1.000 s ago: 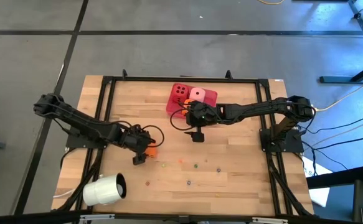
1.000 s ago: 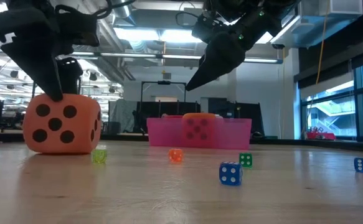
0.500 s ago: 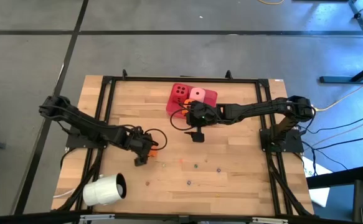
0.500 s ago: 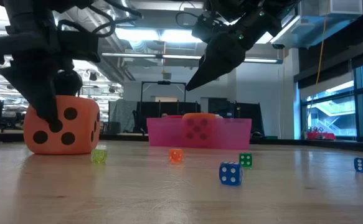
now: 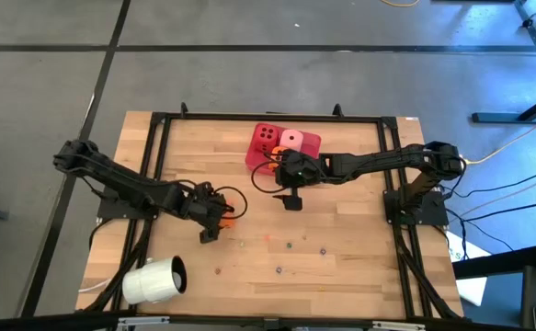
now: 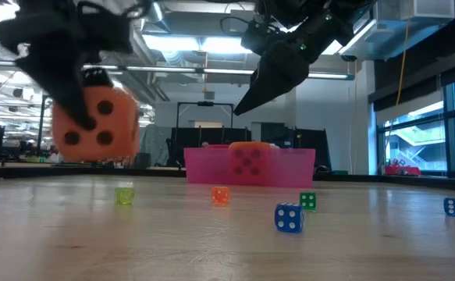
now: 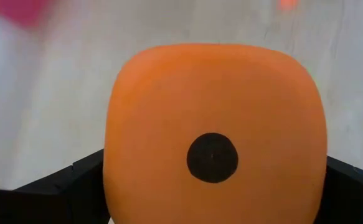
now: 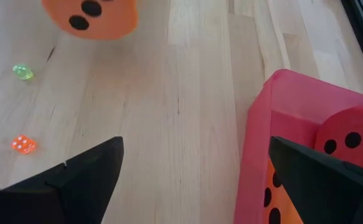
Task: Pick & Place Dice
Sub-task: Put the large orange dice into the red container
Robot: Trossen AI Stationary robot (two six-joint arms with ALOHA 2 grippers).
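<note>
Left gripper (image 6: 83,94) fingers clamped a soft orange cube die with dark pips (image 6: 96,125), lifted clear off the wooden table (image 5: 341,267), left arm stretched low across it. Right gripper (image 8: 193,180) fingers spread wide, holding nothing, hung at the flat red rectangular tray (image 5: 306,143) edge. Tray held red die (image 5: 266,136), pale pink die (image 5: 292,141), second orange die (image 6: 247,161). Tiny coloured dice scattered mid-table; white cylindrical cup (image 5: 153,280) lay on its side near front-left corner.
</note>
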